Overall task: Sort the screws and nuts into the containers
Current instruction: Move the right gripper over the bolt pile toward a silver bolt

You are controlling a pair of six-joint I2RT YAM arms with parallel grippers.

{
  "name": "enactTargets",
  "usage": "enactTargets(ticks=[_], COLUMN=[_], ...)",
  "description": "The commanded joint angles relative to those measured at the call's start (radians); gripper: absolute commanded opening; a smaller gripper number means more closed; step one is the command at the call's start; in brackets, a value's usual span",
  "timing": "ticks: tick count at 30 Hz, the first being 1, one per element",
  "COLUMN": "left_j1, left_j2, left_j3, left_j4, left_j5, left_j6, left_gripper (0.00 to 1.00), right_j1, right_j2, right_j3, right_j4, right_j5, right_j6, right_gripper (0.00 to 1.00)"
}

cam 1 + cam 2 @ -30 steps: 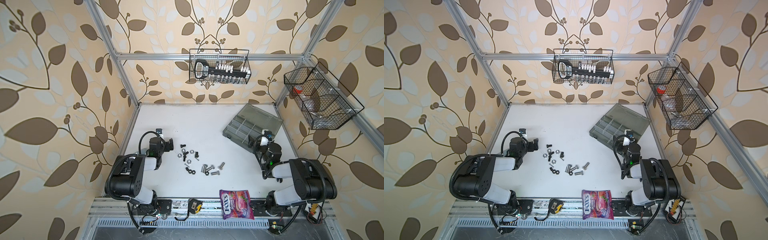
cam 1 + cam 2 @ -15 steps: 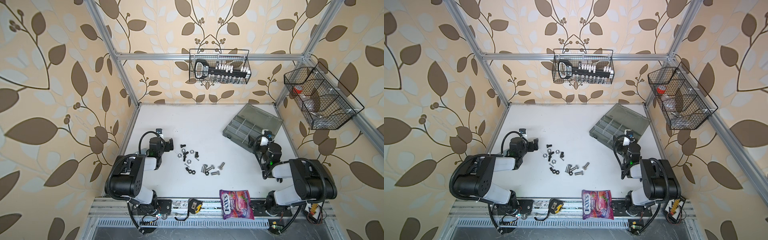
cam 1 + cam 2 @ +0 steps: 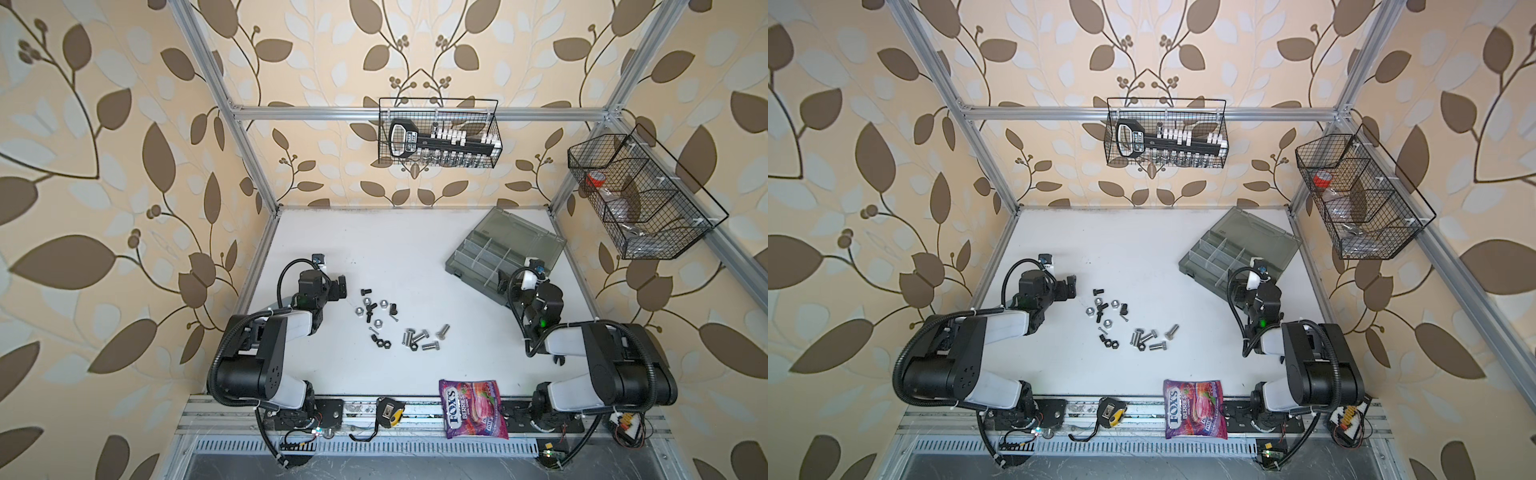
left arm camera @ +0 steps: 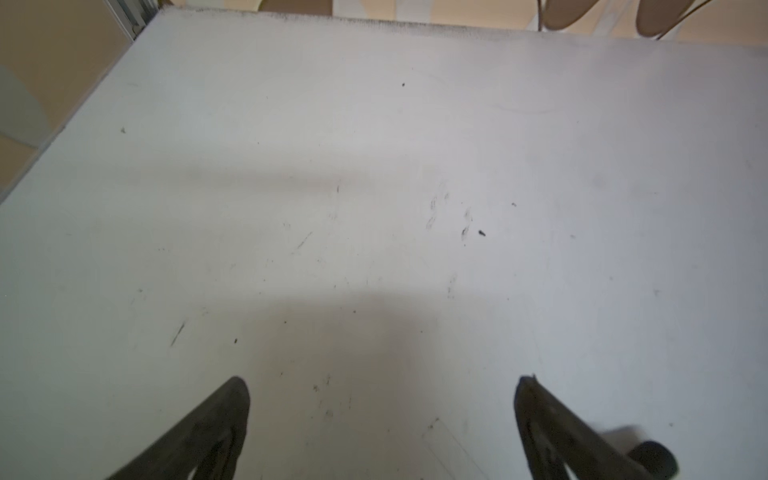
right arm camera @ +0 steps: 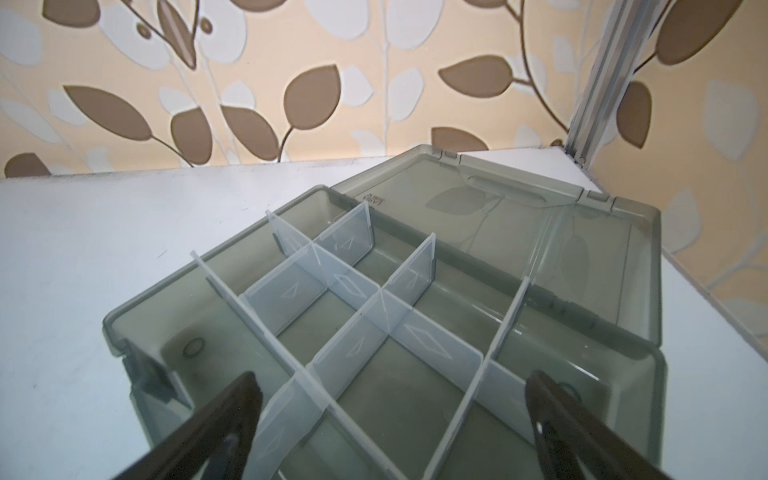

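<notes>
The left pincer stands wide open over bare worktop, a matt white sheet marked with fine scuffs and dark specks. Its two dark, tapering fingers hold nothing.

In both top views it sits just beside the left edge of a loose scatter of hardware lying flat mid-worktop. The screws are of two main sorts. Short black ones lie nearer the left pincer, and thick shiny silver hex-head ones with threaded shanks are clustered further right. The nuts, small six-sided rings with a centre hole, are mixed among the black screws, some bright silver and some black.

At the front rail lies a glossy, crinkled purple sweet bag.

Well apart from the scatter, toward the right rear corner, sits the organizer box. It is grey translucent plastic, set askew, with its smoky lid laid open flat behind. Thin clear dividers cut it into rectangular containers with smooth grey floors.

The right pincer hangs over the near end of the box, spread wide, gripping nothing.

A black wire basket hangs on the right wall.
</notes>
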Motion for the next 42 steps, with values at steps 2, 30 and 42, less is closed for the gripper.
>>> enactTargets(ticks=[2, 30, 42], left_j1=[0.009, -0.047, -0.046], left_j2=[-0.147, -0.439, -0.466], left_j3=[0.001, 0.036, 0.015], left_j4=[-0.053, -0.363, -0.381], left_j5=[-0.069, 0.039, 0.057], left_j6=[-0.027, -0.500, -0.515], left_gripper=[0.99, 0.99, 0.99], right_j1=[0.003, 0.707, 0.857], right_j2=[-0.080, -0.196, 0.014], right_j3=[0.052, 0.432, 0.518], right_j4=[-0.132, -1.484, -1.472], right_j5=[0.088, 0.274, 0.171], right_j6=[0.037, 0.766, 0.797], right_gripper=[1.00, 0.96, 0.69])
